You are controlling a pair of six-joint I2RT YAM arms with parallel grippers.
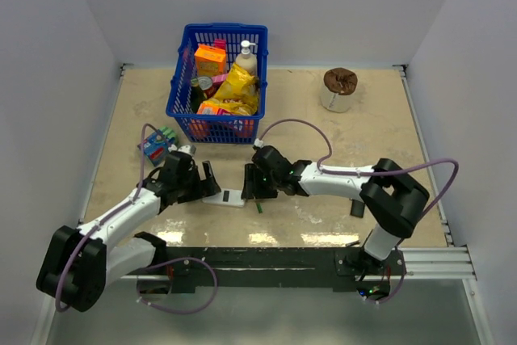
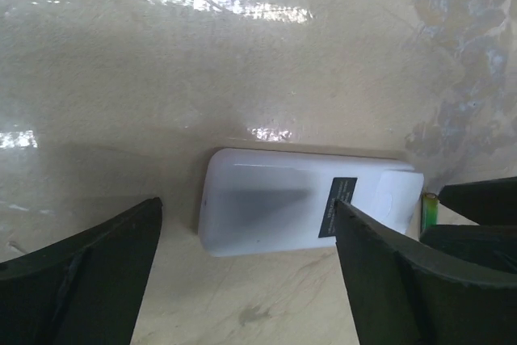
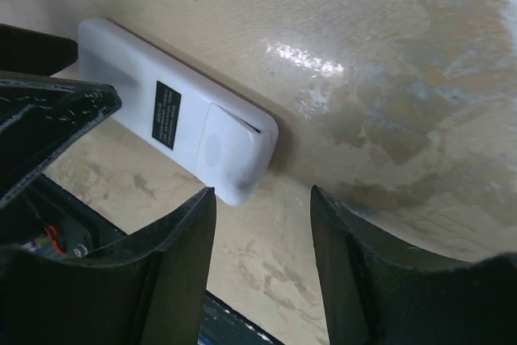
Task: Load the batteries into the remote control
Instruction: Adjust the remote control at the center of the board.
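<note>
Standing on three sides of the table (image 1: 380, 127) are plain white walls (image 1: 65, 54). The near edge has a black rail (image 1: 266, 260) where the arms are bolted.

At the left, a small colourful box (image 1: 157, 145) sits near the left edge, with bare table in front of it. The left gripper (image 1: 208, 183) has its fingers (image 2: 89, 272) wide apart, one on each side of the remote (image 2: 275, 208), and it holds nothing.

The remote lies flat near the front middle of the table, dark label up. A green battery (image 2: 430, 209) lies just beside its right end.

The right gripper (image 1: 252, 186) reaches in from the right. Its fingers (image 3: 174, 256) are apart too, with the end of the remote just past their tips. It grips nothing.

Behind the grippers, a blue basket (image 1: 222, 28) full of packs fills the back middle. To the right there is lots of open table. Only a brown-topped white roll (image 1: 340, 90) stands at the back, and a small dark piece (image 1: 357, 208) lies near the front.

The table top is tan, shiny and blotchy.
</note>
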